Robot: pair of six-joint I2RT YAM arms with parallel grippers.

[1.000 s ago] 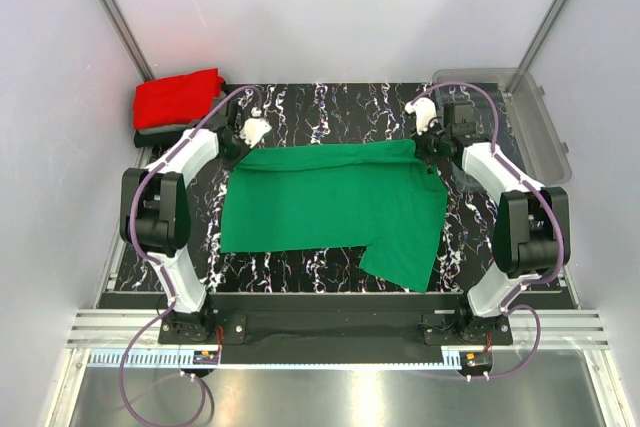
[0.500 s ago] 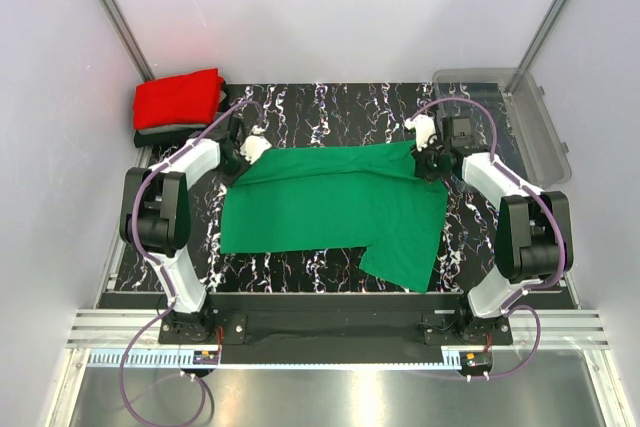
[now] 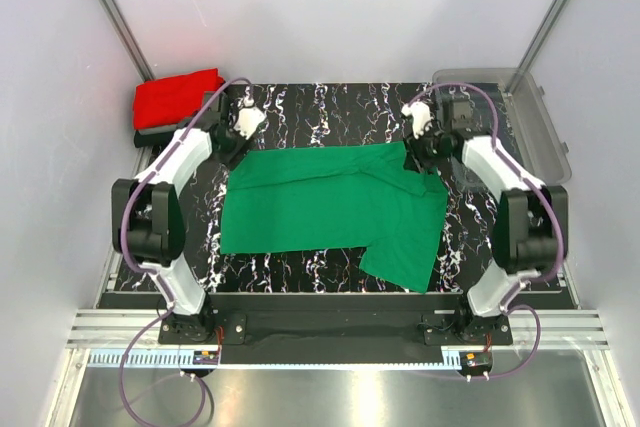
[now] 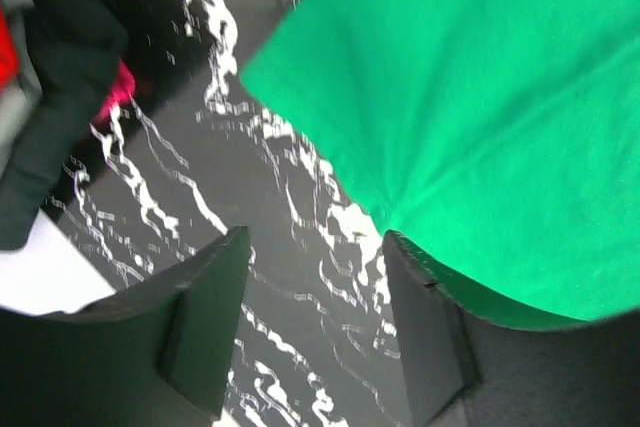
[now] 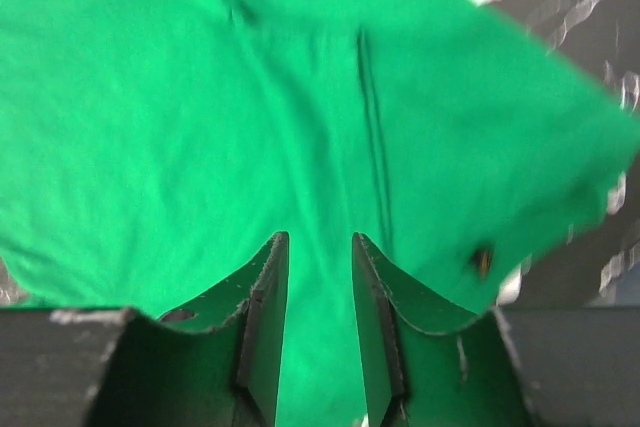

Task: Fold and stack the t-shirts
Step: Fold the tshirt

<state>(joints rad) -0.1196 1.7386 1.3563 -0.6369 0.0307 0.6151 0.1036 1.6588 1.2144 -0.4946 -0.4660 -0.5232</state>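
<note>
1. Green t-shirt (image 3: 330, 202) is lying spread across the middle of the marble-patterned bench (image 3: 330, 107), between the two arms. One flap is reaching toward the near right edge.
2. Left hand (image 3: 238, 139) is hovering at the shirt's far left corner. In the left wrist view its fingers (image 4: 205, 317) are standing apart, with bare bench showing between them. The green corner is lying just beside the right-side finger. The hand is released and gripping nothing.
3. Right hand (image 3: 422, 147) is hovering over the shirt's far right corner. In the right wrist view its fingers (image 5: 262, 317) are standing apart with a narrow gap, and green cloth is showing through it from below. This hand is also released, with no fabric pinched.
4. Red t-shirt (image 3: 178, 97) is sitting folded at the far left corner, on top of a dark folded garment (image 3: 150, 135).
5. Clear plastic bin (image 3: 540, 137) is sitting at the far right, beside the right arm.
</note>
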